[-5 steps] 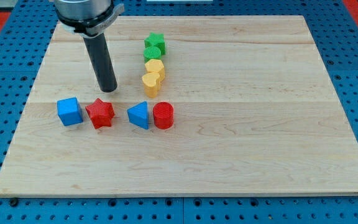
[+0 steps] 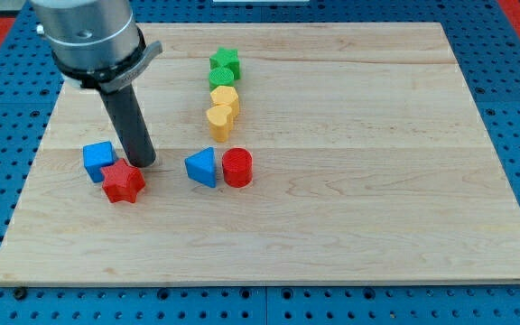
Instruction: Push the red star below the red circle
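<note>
The red star (image 2: 123,183) lies on the wooden board at the view's left, touching the lower right corner of a blue cube (image 2: 98,161). The red circle (image 2: 237,168) stands near the board's middle, with a blue triangle (image 2: 202,168) just to its left. My tip (image 2: 142,163) rests on the board just above and to the right of the red star, against its upper right edge. The star sits left of the circle and slightly lower in the view.
A column of blocks stands above the red circle: a green star (image 2: 226,63), a green round block (image 2: 221,78), a yellow block (image 2: 224,97) and a yellow heart (image 2: 218,120). The board's edge (image 2: 269,285) runs along the view's bottom.
My tip has moved down and to the left. It has pushed the red star down and left, against the blue cube, which has stayed in place.
</note>
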`<state>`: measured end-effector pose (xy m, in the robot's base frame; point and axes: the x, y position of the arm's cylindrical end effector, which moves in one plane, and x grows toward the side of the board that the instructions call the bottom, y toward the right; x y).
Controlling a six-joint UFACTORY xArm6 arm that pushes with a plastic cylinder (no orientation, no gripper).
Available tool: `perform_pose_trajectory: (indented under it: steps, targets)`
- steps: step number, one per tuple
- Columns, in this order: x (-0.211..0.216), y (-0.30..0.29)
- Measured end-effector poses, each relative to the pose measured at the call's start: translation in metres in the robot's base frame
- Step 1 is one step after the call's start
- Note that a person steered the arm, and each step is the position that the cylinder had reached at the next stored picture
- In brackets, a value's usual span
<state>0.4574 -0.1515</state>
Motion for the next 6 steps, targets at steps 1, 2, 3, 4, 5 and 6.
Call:
perform_pose_trajectory:
  steps: [1, 2, 3, 4, 5, 6]
  targets:
    - [0.006, -0.025]
    - [0.045, -0.042]
    - [0.077, -0.033]
    - [0.101, -0.033]
    - [0.127, -0.064]
    - [0.114, -0.018]
